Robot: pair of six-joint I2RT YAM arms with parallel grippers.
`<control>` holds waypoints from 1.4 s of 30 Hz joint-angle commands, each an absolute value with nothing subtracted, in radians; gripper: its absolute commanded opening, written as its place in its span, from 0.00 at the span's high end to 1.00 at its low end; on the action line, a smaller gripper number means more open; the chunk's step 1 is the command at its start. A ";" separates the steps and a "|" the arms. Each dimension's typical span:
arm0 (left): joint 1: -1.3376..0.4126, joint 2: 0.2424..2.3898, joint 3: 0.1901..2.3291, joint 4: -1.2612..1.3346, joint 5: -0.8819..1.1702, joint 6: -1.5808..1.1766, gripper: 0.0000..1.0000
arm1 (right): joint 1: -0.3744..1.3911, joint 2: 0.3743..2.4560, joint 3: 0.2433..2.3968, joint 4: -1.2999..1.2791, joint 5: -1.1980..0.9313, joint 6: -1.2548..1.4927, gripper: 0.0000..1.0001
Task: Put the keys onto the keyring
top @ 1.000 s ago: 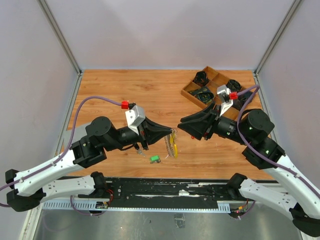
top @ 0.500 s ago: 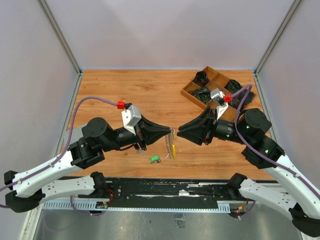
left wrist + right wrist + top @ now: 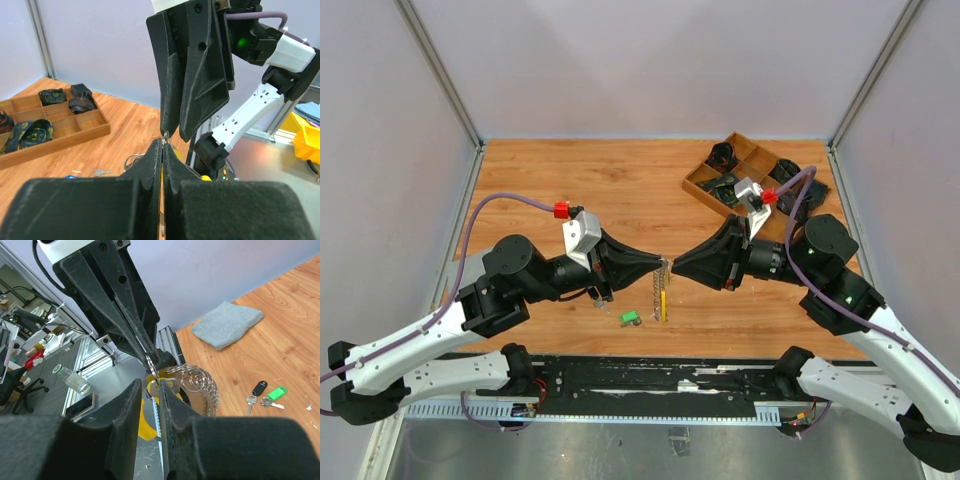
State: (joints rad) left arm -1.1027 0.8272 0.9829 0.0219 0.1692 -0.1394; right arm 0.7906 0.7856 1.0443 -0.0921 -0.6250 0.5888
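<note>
My left gripper [image 3: 663, 262] is shut on the top loop of the keyring [image 3: 654, 285], a silvery coil with a yellow curved piece [image 3: 663, 305] hanging under it above the table. The right gripper [image 3: 678, 268] meets it tip to tip. In the right wrist view, the right gripper [image 3: 150, 384] has a narrow gap between its jaws. A silver key head [image 3: 169, 386] sits at its tips with the ring wire through its hole, beside the coil [image 3: 202, 385]. In the left wrist view, the left gripper [image 3: 163, 136] pinches the wire. A green-tagged key [image 3: 631, 318] lies on the table.
A wooden compartment tray [image 3: 705, 180] with dark bundles stands at the back right. A black-headed key [image 3: 259, 388] lies next to the green one [image 3: 276, 392]. A loose silver key [image 3: 102, 172] lies on the wood. A grey cloth [image 3: 227, 322] lies further off.
The right gripper has shifted slightly near the left gripper's tip, and its jaws have narrowed. The hanging keyring has swung slightly. The left arm has shifted a little.
</note>
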 commanded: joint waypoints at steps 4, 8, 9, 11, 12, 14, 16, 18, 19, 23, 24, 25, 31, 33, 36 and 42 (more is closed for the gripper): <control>-1.108 0.820 0.975 0.081 0.184 -0.141 0.99 | 0.776 0.784 1.046 -0.023 -0.646 0.618 0.81; -1.108 0.821 0.976 0.083 0.188 -0.143 0.99 | 0.775 0.788 1.045 -0.022 -0.646 0.622 0.84; -1.108 0.821 0.974 0.083 0.189 -0.143 0.99 | 0.774 0.790 1.042 -0.019 -0.647 0.623 0.84; -1.108 0.821 0.974 0.081 0.189 -0.143 0.99 | 0.774 0.790 1.042 -0.013 -0.650 0.627 0.87; -1.109 0.820 0.974 0.081 0.190 -0.143 1.00 | 0.774 0.790 1.040 -0.013 -0.650 0.629 0.87; -1.108 0.820 0.974 0.080 0.190 -0.143 0.99 | 0.775 0.791 1.040 -0.013 -0.649 0.629 0.90; -1.108 0.820 0.974 0.080 0.190 -0.141 0.99 | 0.774 0.792 1.039 -0.014 -0.650 0.629 0.94; -1.108 0.820 0.972 0.081 0.190 -0.140 0.99 | 0.774 0.790 1.040 -0.014 -0.647 0.628 0.98; -1.108 0.820 0.973 0.082 0.188 -0.140 0.99 | 0.775 0.788 1.041 -0.016 -0.646 0.625 0.99; -1.109 0.818 0.974 0.083 0.185 -0.137 0.99 | 0.774 0.778 1.055 -0.062 -0.628 0.604 0.99; -1.109 0.818 0.974 0.085 0.183 -0.137 1.00 | 0.774 0.774 1.058 -0.074 -0.622 0.598 0.99; -1.109 0.816 0.973 0.086 0.183 -0.137 1.00 | 0.775 0.771 1.063 -0.087 -0.617 0.592 0.99; -1.109 0.814 0.973 0.095 0.181 -0.134 0.99 | 0.775 0.762 1.081 -0.159 -0.591 0.571 0.99; -1.108 0.812 0.971 0.097 0.181 -0.133 0.99 | 0.774 0.761 1.084 -0.181 -0.581 0.569 0.99; -1.108 0.811 0.971 0.098 0.181 -0.133 0.99 | 0.775 0.766 1.090 -0.204 -0.575 0.569 1.00; -1.108 0.819 0.978 0.100 0.190 -0.132 1.00 | 0.774 0.792 1.091 -0.218 -0.587 0.575 0.99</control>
